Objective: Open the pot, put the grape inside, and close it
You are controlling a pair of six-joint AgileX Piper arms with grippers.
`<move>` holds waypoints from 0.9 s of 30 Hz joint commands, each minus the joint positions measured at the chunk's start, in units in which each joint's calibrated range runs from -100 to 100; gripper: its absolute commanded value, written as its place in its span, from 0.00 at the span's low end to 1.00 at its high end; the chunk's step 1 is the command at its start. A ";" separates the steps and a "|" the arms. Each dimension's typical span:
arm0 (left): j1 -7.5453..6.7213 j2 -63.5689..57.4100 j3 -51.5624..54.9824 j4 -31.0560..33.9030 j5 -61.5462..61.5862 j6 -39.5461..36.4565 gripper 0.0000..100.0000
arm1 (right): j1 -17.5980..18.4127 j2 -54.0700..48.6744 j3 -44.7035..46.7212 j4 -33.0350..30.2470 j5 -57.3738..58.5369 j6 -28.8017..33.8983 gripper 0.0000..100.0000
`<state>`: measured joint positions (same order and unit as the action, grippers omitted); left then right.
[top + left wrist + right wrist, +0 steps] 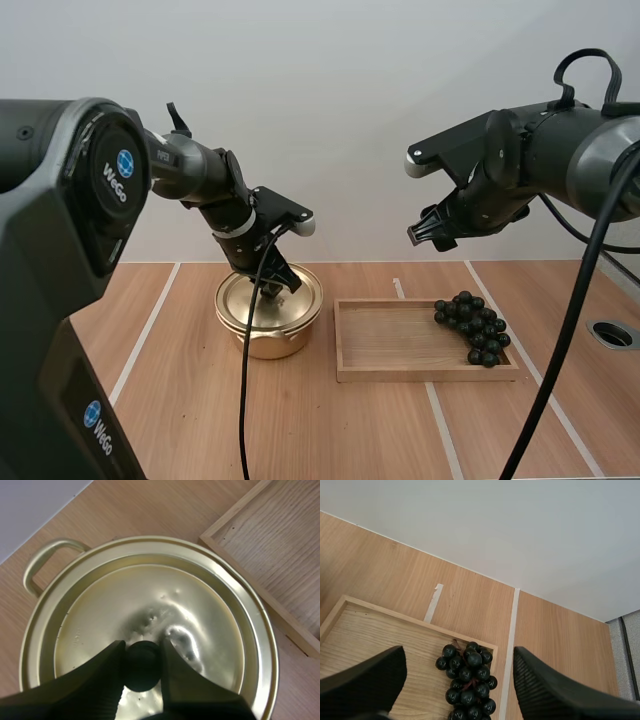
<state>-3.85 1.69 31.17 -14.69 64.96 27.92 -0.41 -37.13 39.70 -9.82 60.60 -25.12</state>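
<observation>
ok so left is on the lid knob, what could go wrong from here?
1. The left gripper pinches the small round knob with its fingertips alone, so the lid may slip or tilt when lifted.
2. The grapes lie in a corner of the tray, close to its rim, and the open right gripper may catch that rim on its way down.
3. The pot stands close beside the tray, so a swinging lid could knock it.

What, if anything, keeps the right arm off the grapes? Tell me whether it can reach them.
Probably yes. The right arm's jaws stand open above the tray, where the grapes lie uncovered at one end; nothing shows between them.
</observation>
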 commanded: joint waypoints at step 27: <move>-0.20 -13.66 -7.79 0.42 5.24 -1.38 0.00 | -3.22 19.87 -0.29 -1.90 -0.57 1.35 1.00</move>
<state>-3.85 -9.32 24.78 -14.11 69.46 27.27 -3.41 -18.53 39.70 -11.39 60.76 -24.38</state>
